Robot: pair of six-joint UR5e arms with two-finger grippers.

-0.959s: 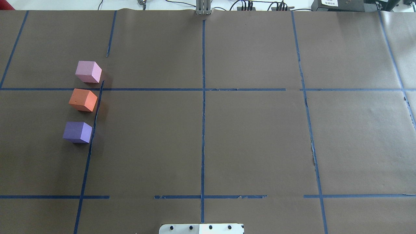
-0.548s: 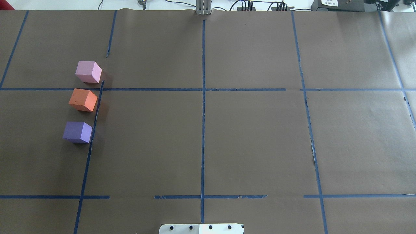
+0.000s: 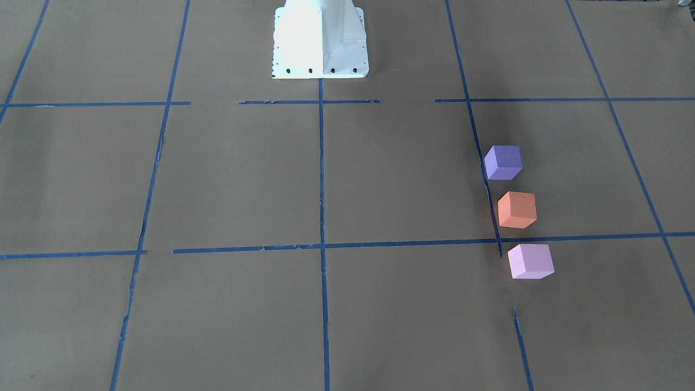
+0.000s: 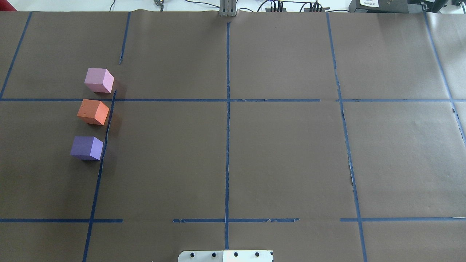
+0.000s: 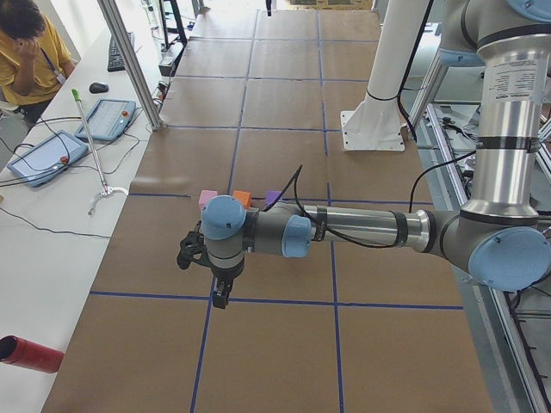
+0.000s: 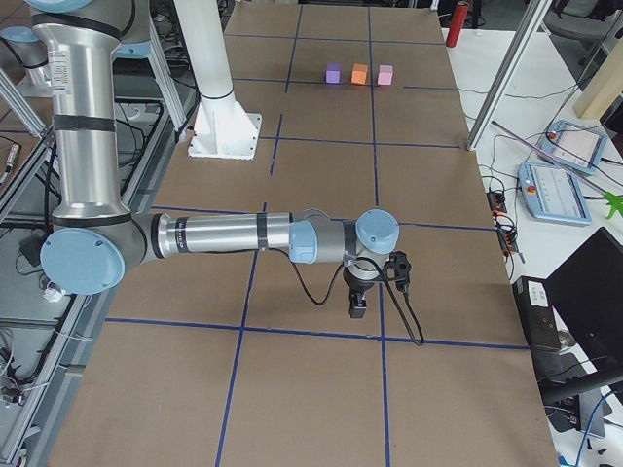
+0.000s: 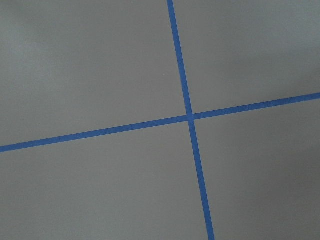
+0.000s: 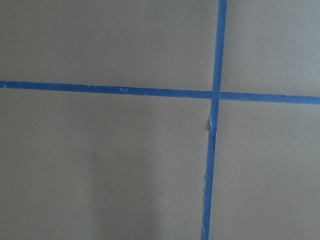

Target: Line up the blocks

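The pink block (image 4: 99, 80), orange block (image 4: 93, 112) and purple block (image 4: 87, 147) stand in a near-straight, gapped row toward the left edge of the surface (image 4: 291, 163), so the task looks done; the left tool (image 5: 220, 298) and right tool (image 6: 357, 310) hang well apart from them, and I cannot tell whether either is spread.

- Three blocks, pink (image 4: 99, 80), orange (image 4: 93, 112) and purple (image 4: 86, 148), stand in a row on the table's (image 4: 284, 156) left part, none touching, narrow gaps between.
- I see open paper all round the row, widest toward the centre and right.
- White base (image 3: 320, 38) stands mid-table at the robot's edge.
- Left arm (image 5: 362, 228) stretches high over the left end, right arm (image 6: 224, 233) over the right end.
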